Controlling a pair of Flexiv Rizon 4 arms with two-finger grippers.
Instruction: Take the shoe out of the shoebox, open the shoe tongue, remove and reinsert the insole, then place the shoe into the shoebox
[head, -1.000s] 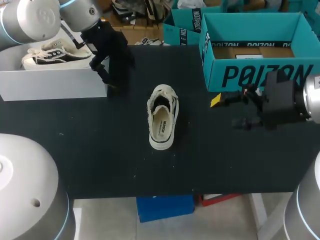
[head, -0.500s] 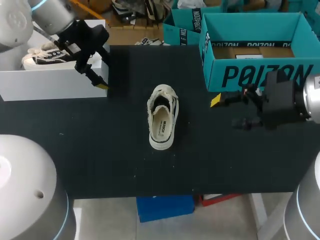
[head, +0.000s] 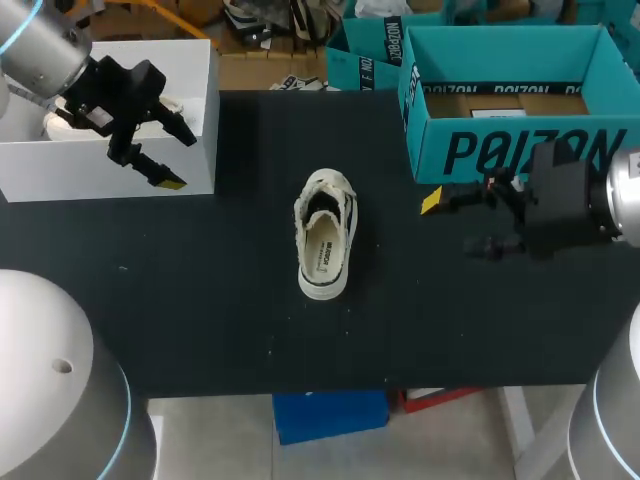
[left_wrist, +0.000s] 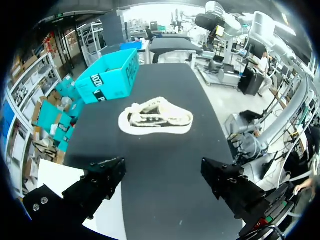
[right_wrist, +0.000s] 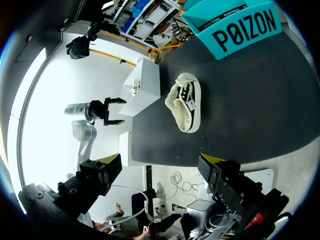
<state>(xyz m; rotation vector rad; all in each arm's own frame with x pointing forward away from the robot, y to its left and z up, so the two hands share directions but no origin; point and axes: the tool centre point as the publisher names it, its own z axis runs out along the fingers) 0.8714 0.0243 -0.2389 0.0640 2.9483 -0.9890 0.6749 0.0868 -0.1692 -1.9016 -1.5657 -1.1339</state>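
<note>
— How many shoes do you count?
— Two. One shoe (head: 325, 247) lies out on the dark surface (head: 250, 330), and a second shoe (head: 57, 126) shows partly inside a box.
— And boxes?
— Two again: one white box (head: 110, 170) and one teal box (head: 520, 150).
— Tools?
— Two, the left tool (head: 178, 160) and the right tool (head: 455, 225). Each has two fingers, so four fingers in all. One yellow tip is in plain sight on each from above.
</note>
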